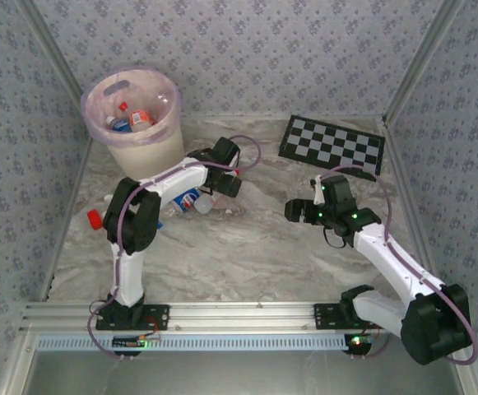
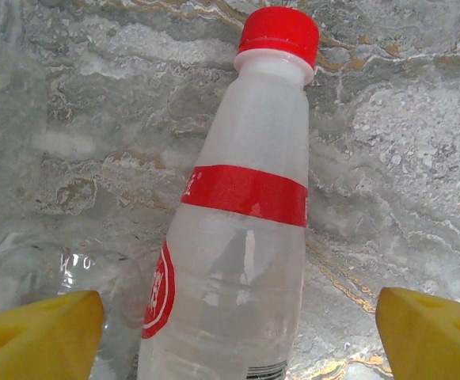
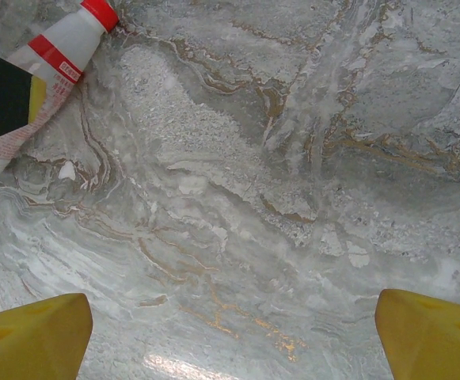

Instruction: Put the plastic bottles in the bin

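At the far left the bin (image 1: 132,136) stands upright with its lined mouth open, and a few plastic bottles (image 1: 132,120) already lie at its bottom. Nearer, a red cap (image 1: 95,218) pokes out beside the left arm's elbow; the rest of that bottle is hidden. A blue-labelled bottle (image 1: 187,200) lies on the tabletop (image 1: 255,255) under the left forearm.

The left end effector (image 2: 233,336) hangs over a red-capped bottle (image 2: 241,237) that lies on its side, cap pointing away. Its yellow pads (image 2: 39,332) are spread wide to either side of the bottle's body and touch nothing, which looks like a line-up for a grasp across the middle. A crumpled clear bottle (image 2: 55,273) lies just beside it.

The right end effector (image 3: 233,332) is also wide open and holds nothing. It hovers above bare marble, seemingly kept out of the way, with a red-labelled bottle (image 3: 51,59) off to its far left. The checkerboard (image 1: 331,146) lies flat at far right.
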Motion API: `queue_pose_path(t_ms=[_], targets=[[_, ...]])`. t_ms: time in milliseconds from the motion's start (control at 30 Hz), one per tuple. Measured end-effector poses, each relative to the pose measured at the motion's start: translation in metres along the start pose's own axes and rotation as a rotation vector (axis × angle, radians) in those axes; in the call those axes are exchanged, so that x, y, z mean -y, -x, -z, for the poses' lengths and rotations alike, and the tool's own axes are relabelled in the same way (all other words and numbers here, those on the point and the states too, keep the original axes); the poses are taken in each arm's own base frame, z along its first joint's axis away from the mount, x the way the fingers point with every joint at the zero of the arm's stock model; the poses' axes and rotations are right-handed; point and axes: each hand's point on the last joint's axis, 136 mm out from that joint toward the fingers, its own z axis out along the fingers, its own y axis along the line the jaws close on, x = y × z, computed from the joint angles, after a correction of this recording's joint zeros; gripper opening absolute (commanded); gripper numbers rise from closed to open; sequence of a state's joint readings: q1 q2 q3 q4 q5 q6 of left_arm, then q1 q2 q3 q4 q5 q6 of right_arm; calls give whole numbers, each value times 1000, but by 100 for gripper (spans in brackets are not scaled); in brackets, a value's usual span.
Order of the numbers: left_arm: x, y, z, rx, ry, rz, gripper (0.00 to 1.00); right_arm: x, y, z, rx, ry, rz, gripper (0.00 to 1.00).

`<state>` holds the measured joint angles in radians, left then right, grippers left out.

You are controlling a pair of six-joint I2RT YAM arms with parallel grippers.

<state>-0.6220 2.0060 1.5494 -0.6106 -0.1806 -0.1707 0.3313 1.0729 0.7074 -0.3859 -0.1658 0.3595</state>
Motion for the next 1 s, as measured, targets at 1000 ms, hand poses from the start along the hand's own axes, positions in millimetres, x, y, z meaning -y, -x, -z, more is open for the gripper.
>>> queue_pose_path(t_ms=[1000], targets=[[5,70,149,276,-110,49,48,3,3,6,19,2,-11,94]])
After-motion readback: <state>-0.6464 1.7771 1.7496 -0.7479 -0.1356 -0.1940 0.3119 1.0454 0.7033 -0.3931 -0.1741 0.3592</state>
